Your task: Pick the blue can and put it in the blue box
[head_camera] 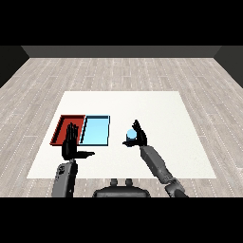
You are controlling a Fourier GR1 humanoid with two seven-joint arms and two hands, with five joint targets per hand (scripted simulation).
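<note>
The table point(156, 109) is a white, rectangular surface standing on a grey plank floor point(118, 71). Two shallow trays lie directly on its left part, side by side and touching along their long edges. The red tray point(62, 124) is the outer, left one. The blue tray point(97, 130) lies just right of it, toward the table's middle.

White table point(142, 102) on grey plank floor point(118, 71).

Grey forearms end in a black left robot hand point(72, 144) and right robot hand point(139, 136).
</note>
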